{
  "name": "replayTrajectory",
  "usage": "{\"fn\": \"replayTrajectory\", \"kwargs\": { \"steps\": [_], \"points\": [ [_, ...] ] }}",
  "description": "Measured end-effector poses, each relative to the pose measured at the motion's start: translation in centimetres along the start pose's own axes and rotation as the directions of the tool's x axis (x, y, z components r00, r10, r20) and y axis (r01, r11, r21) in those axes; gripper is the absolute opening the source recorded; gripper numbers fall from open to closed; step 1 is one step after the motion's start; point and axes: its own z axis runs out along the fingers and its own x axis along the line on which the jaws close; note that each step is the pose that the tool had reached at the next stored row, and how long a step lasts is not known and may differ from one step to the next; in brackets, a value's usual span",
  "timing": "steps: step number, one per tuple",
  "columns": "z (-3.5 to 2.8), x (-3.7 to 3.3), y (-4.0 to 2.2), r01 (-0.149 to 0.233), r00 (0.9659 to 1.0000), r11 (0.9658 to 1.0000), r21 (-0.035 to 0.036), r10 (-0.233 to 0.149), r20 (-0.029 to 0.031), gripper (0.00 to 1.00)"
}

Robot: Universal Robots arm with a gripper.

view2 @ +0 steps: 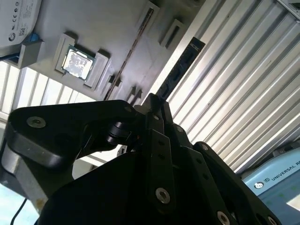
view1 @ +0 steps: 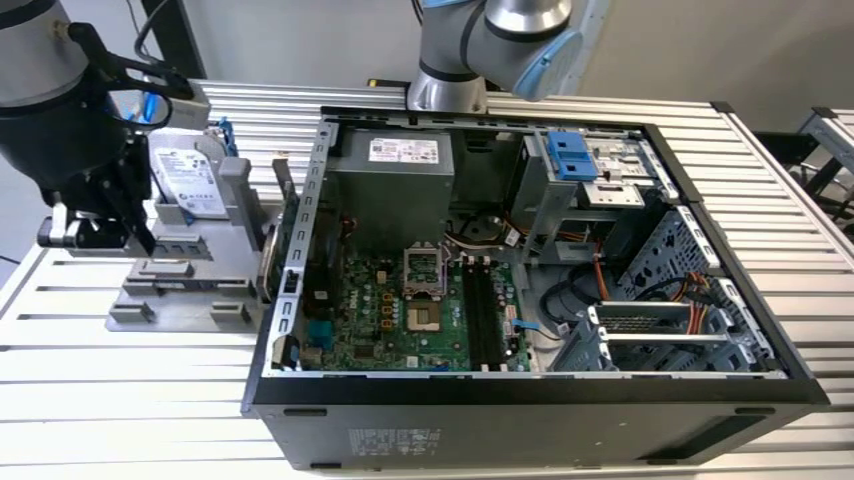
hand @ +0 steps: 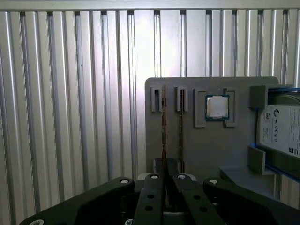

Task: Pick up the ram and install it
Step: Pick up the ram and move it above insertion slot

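Note:
The ram [view2: 180, 68] is a thin dark stick standing on edge at the grey holder [hand: 201, 150]. In the first wrist view the ram [hand: 164, 126] shows edge-on along the holder's outer slot. My gripper [view2: 157, 101] is shut on the stick's middle, one black finger on each face, as the first wrist view also shows for the gripper [hand: 164, 166]. I cannot tell whether the stick still sits in its slot. In the exterior view my gripper [view1: 100, 235] hangs over the holder [view1: 174, 295] at that view's left, beside the open computer case [view1: 534, 390].
A square silver processor chip [hand: 217, 107] and a hard drive [view1: 187, 175] in a blue frame also sit on the holder. A second narrow slot [hand: 181, 122] runs beside the ram. The motherboard's long memory slots [view1: 487, 310] lie inside the case. Everything rests on a ribbed metal table [view1: 134, 400].

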Motion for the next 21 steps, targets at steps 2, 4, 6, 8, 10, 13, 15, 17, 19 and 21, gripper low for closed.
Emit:
{"fn": "replayTrajectory", "kwargs": {
  "steps": [2,4,6,8,10,13,15,17,19,21],
  "points": [
    [-0.13,-0.01,0.0,0.0,1.0,1.0,0.0,0.0,0.0,0.0],
    [-0.26,-0.01,0.0,0.0,1.0,1.0,0.0,0.0,0.0,0.0],
    [-0.4,-0.01,0.0,0.0,1.0,1.0,0.0,0.0,0.0,0.0],
    [-0.52,-0.02,0.01,0.0,1.0,1.0,0.0001,0.0,0.0001,0.0],
    [-0.64,-0.02,0.01,0.0,1.0,1.0,0.0001,0.0,0.0001,0.0],
    [-0.8,-0.02,0.01,0.0,1.0,1.0,0.0001,0.0,0.0001,0.0],
    [-0.89,-0.03,0.01,0.0,1.0,1.0,0.0001,0.0,0.0001,0.0],
    [-0.97,-0.03,0.01,0.0,1.0,1.0,0.0001,0.0,0.0001,0.0],
    [-1.07,-0.03,0.02,0.0,1.0,1.0,0.0,0.0,0.0001,0.0],
    [-1.14,-0.03,0.02,0.0,1.0,1.0,0.0002,0.0,0.0002,0.0]
  ]
}}
